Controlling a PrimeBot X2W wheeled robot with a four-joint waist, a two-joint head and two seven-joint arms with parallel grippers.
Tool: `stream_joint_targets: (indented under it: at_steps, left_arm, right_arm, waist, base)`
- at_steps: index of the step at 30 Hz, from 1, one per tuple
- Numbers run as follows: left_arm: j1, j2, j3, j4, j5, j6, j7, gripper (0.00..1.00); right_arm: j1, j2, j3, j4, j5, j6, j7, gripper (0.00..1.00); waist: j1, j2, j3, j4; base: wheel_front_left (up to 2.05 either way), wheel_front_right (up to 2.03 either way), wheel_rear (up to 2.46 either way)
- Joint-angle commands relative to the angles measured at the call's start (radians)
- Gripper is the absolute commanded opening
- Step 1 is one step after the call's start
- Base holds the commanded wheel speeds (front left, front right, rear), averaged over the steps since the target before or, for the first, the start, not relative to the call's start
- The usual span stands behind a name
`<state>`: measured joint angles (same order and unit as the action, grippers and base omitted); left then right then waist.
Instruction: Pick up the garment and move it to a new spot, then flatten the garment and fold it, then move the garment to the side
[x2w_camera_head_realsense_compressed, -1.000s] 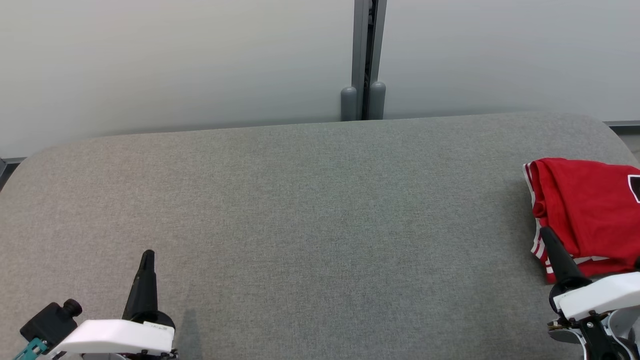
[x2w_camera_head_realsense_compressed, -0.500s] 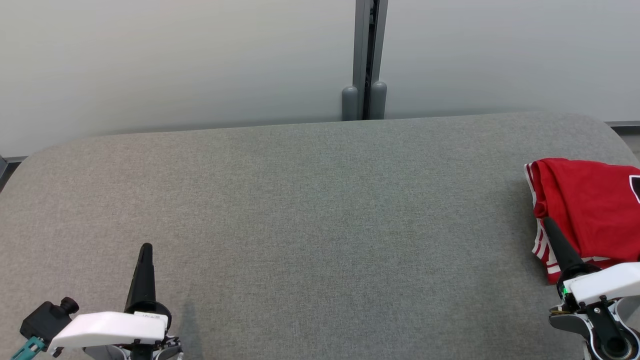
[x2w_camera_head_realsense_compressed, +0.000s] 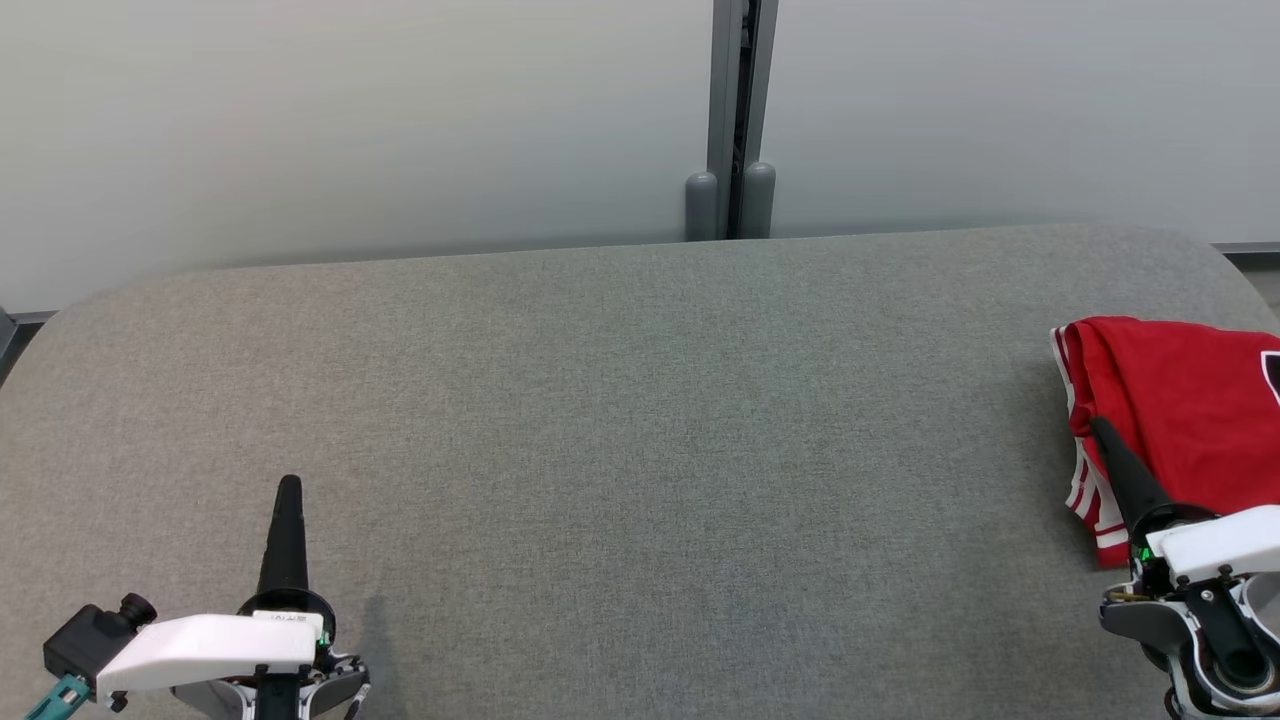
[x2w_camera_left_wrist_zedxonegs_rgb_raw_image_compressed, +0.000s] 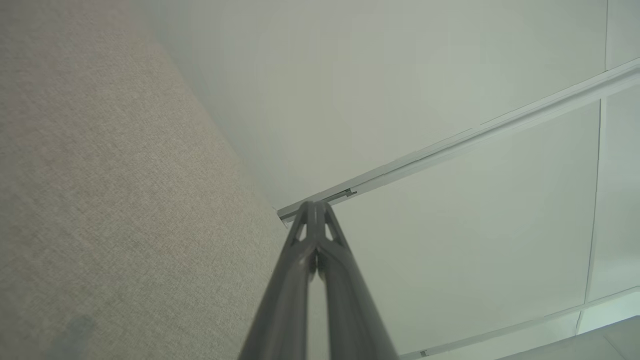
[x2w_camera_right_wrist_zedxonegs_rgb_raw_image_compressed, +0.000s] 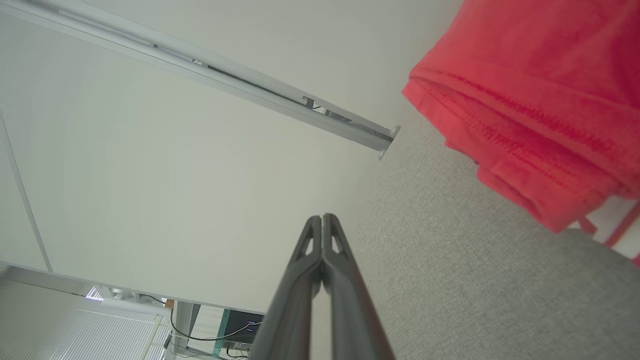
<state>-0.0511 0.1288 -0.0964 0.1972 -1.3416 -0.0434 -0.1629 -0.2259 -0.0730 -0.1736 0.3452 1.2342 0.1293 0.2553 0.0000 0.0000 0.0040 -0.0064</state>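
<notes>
Sitting folded at the right edge of the desk (x2w_camera_head_realsense_compressed: 640, 450) is the red garment (x2w_camera_head_realsense_compressed: 1190, 400). Both tools are pinched fully closed with nothing in them: left tool (x2w_camera_head_realsense_compressed: 289, 490) over bare desk, right tool (x2w_camera_head_realsense_compressed: 1102, 430) just beside the garment.

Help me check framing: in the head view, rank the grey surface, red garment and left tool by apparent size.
1. grey surface, by far.
2. red garment, though cut off at the frame's right edge.
3. left tool, smallest despite being nearest the camera.
</notes>
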Motion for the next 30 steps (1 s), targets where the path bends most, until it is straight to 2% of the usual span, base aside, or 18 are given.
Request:
stream_joint_targets:
  at_steps: [1, 30]
  left_arm:
    - [-0.035, 0.000, 0.010, -0.001, -0.018, -0.010, 0.003, 0.00]
    - [-0.080, -0.052, 0.054, 0.050, -0.197, -0.064, 0.016, 0.00]
  right_arm:
    - [-0.027, -0.011, -0.005, 0.007, 0.023, 0.002, 0.006, 0.00]
    - [-0.116, -0.014, -0.037, 0.121, 0.235, 0.002, 0.049, 0.00]
  waist:
    - [0.0000, 0.0000, 0.000, 0.000]
    - [0.0000, 0.0000, 0.001, 0.005]
  base:
    - [0.00, 0.00, 0.00]
    - [0.00, 0.00, 0.00]
